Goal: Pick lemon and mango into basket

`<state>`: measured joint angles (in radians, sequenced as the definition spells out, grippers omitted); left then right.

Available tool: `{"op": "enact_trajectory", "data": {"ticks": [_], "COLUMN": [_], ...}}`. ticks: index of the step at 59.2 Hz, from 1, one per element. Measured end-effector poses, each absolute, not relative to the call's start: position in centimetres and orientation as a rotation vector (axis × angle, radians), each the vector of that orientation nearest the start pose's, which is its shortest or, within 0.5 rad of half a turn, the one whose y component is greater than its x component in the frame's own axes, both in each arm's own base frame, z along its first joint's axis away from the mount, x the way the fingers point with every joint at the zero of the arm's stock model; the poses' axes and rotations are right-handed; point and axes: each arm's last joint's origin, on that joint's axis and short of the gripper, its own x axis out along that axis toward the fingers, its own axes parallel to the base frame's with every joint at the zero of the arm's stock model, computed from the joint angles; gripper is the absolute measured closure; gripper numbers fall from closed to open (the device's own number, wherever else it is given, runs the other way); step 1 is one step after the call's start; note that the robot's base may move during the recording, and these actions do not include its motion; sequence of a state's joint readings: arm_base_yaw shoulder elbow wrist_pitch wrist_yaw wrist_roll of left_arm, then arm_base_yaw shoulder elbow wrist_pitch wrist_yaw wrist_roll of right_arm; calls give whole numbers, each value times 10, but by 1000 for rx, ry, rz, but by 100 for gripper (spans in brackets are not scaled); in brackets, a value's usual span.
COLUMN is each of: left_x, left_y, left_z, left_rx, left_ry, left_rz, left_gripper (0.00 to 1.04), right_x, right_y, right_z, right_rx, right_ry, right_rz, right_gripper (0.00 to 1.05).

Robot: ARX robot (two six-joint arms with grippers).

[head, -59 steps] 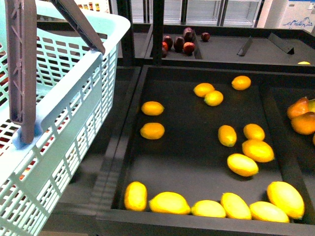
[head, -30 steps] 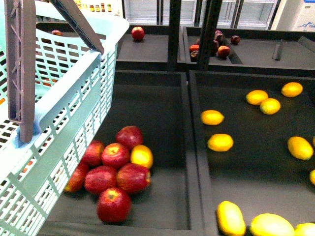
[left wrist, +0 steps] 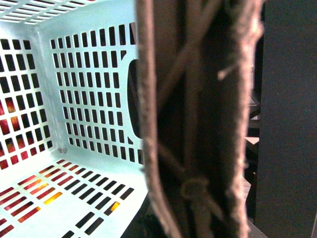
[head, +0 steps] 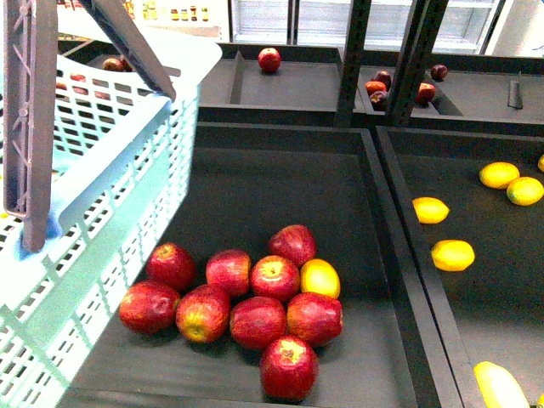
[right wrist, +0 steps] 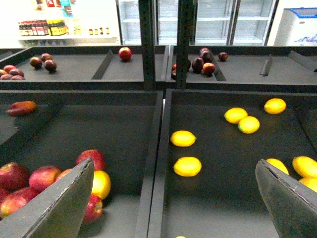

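In the front view the basket [head: 127, 204] fills the left side, raised and tilted, with its grey-brown handle [head: 24, 119] standing up across the near rim. Beside it, in the middle tray [head: 255, 183], lies a cluster of red apples [head: 257, 321] with one yellow fruit [head: 320, 278] touching them on the right edge. Lemons [head: 452, 254] lie loose in the next tray [head: 501, 280] to the right, well apart from the basket. I cannot pick out a mango with any certainty, and neither arm shows here. In the left wrist view the slotted walls and floor of the basket are seen from inside, holding nothing, with the handle blurred and very close to the lens. The left tool cannot be made out, so I cannot tell how it stands. In the right wrist view the right tool [right wrist: 173, 168] hangs above the trays with its two dark fingers [right wrist: 54, 203] spread wide and nothing between them. The lemons are scattered below it, and the apples lie toward one finger.
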<state>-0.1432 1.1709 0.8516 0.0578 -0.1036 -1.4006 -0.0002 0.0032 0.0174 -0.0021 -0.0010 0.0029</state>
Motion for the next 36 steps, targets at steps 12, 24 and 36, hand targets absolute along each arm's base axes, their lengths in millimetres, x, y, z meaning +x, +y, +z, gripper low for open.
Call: {"op": "enact_trajectory", "data": {"ticks": [12, 24, 36], "left_x": [264, 296, 354], "left_y": [-39, -45, -73], "left_z": [299, 305, 315], "left_rx": [-652, -373, -471], "left_ry": [521, 582, 611], "left_rz": [407, 298, 36], "left_gripper": [100, 100, 100], "right_x": [97, 97, 97], "right_y": [0, 0, 0], "right_z": [169, 169, 169], "right_rx": [3, 3, 3], "right_ry": [-12, -12, -12], "right_rz": [-2, 0, 0], "right_gripper": [9, 9, 9]}}
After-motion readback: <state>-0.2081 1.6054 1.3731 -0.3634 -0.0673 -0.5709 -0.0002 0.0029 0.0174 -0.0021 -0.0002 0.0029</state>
